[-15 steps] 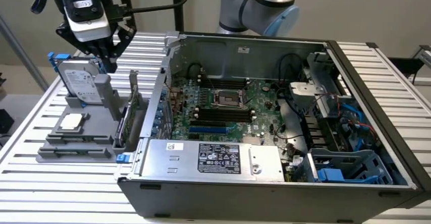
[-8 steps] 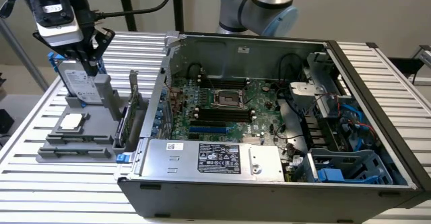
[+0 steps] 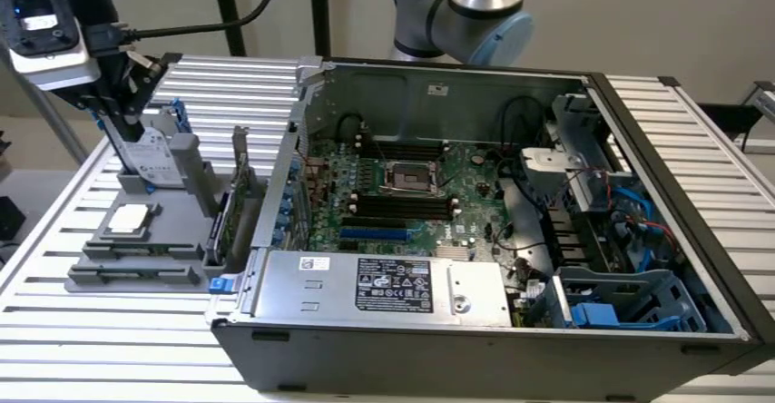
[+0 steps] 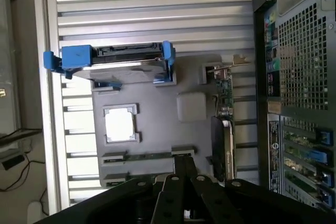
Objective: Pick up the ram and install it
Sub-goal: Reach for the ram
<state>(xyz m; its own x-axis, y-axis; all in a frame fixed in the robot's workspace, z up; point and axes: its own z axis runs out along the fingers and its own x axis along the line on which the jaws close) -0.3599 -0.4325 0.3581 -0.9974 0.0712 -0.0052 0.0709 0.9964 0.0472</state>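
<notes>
Hand (image 4: pixel 185 162) pressed together above gray tray (image 4: pixel 157 121) | ram (image 4: pixel 149 156) slotted near tray edge, clear of hand

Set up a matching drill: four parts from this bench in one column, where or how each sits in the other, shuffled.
Things:
1. ram
2. processor
3. drive
4. power supply

Places:
A. standing on edge in a blue bracket
B. inside the case, white label on top
C. flat in a square recess of the tray
D. on edge in a narrow tray slot

Pairs: 1-D, 2-C, 3-A, 4-B
</notes>
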